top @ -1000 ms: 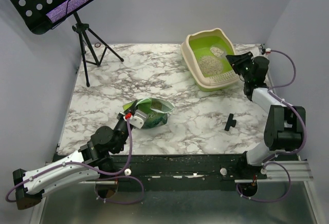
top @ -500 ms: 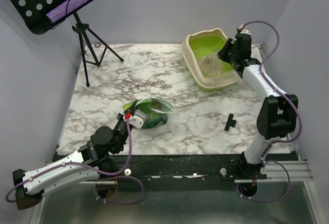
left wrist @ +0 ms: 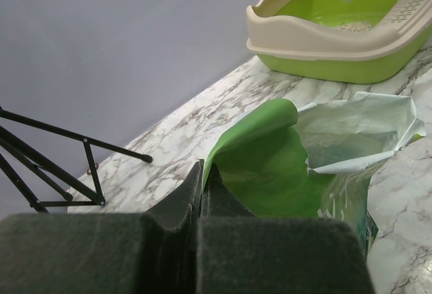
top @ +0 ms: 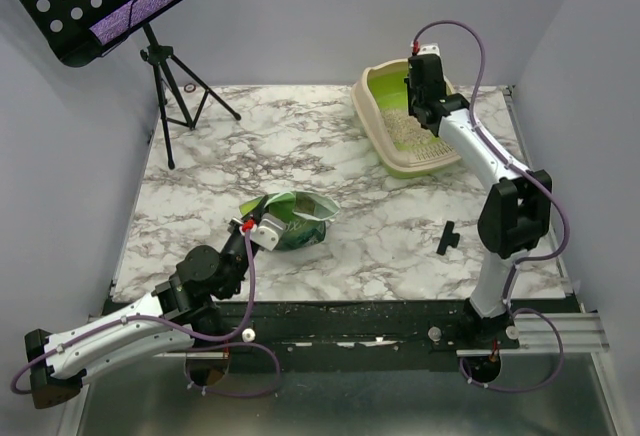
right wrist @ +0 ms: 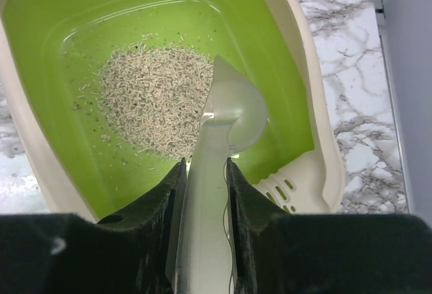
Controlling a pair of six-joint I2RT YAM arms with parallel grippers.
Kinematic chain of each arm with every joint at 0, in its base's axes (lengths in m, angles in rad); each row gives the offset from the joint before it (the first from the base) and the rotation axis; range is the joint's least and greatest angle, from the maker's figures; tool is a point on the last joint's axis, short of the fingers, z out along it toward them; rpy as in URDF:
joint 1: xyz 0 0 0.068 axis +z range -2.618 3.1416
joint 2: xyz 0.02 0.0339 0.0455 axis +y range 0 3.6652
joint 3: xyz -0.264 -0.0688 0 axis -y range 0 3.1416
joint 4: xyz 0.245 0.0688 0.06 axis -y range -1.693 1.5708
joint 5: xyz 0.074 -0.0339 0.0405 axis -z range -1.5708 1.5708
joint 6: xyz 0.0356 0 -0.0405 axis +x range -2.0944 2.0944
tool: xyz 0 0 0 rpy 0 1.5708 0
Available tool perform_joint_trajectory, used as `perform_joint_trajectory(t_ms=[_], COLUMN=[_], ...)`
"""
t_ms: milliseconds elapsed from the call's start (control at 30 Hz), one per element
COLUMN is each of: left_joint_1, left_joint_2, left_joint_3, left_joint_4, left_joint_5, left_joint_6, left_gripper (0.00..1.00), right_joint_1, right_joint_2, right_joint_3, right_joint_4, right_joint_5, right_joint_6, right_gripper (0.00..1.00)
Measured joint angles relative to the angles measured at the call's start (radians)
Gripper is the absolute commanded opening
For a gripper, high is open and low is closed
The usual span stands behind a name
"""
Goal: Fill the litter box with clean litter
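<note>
The litter box [top: 372,108] stands at the table's back right, beige rim, lime-green inside; it also shows in the right wrist view [right wrist: 287,44] and the left wrist view [left wrist: 317,41]. A patch of clean litter [right wrist: 152,98] lies on its floor [top: 403,128]. My right gripper [right wrist: 202,172] is shut on the handle of a translucent scoop [right wrist: 233,108], held above the box with the bowl turned down over the litter; it shows in the top view [top: 420,96] over the box. My left gripper [left wrist: 200,172] is shut on the edge of the open green bag [left wrist: 270,159], which lies on the table [top: 295,218].
A black music stand on a tripod [top: 165,66] stands at the back left. A small black T-shaped piece [top: 447,238] lies on the marble table [top: 300,156] front right. Grey walls close the sides and back.
My right arm has swung from the box's right side leftward over the box, carrying the scoop above the litter. The left arm and the bag have not moved.
</note>
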Motion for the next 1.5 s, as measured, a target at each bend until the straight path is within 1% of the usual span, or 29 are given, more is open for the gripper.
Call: perform_joint_trajectory(t_ms=[67, 167, 433, 633, 933, 1067, 1200, 1500], left_joint_1=[0.0, 0.0, 0.0, 0.0, 0.0, 0.0, 0.0, 0.0], left_joint_2=[0.0, 0.0, -0.003, -0.004, -0.012, -0.012, -0.012, -0.012], left_joint_3=[0.0, 0.0, 0.0, 0.0, 0.0, 0.0, 0.0, 0.0], left_joint_4=[0.0, 0.0, -0.002, -0.004, -0.01, -0.011, -0.011, -0.011], left_joint_5=[0.001, 0.002, 0.002, 0.005, 0.017, 0.022, 0.023, 0.024], left_joint_6=[-0.001, -0.001, -0.001, -0.002, -0.006, -0.012, -0.015, -0.016], left_gripper=[0.0, 0.0, 0.0, 0.0, 0.0, 0.0, 0.0, 0.0], right_joint_1=[0.009, 0.013, 0.014, 0.001, -0.125, -0.158, -0.159, -0.164], right_joint_2=[-0.01, -0.036, -0.104, -0.104, -0.103, -0.103, -0.103, -0.103], right_joint_3=[0.004, 0.002, -0.04, -0.077, -0.169, -0.193, -0.194, -0.234], right_joint_4=[-0.011, -0.024, -0.036, -0.042, -0.031, -0.026, -0.014, 0.039], right_joint_5=[0.02, -0.005, -0.225, -0.34, -0.636, -0.732, -0.828, -0.983], right_joint_6=[-0.032, -0.05, -0.019, -0.018, -0.01, -0.007, -0.008, -0.01], right_gripper=[0.0, 0.0, 0.0, 0.0, 0.0, 0.0, 0.0, 0.0])
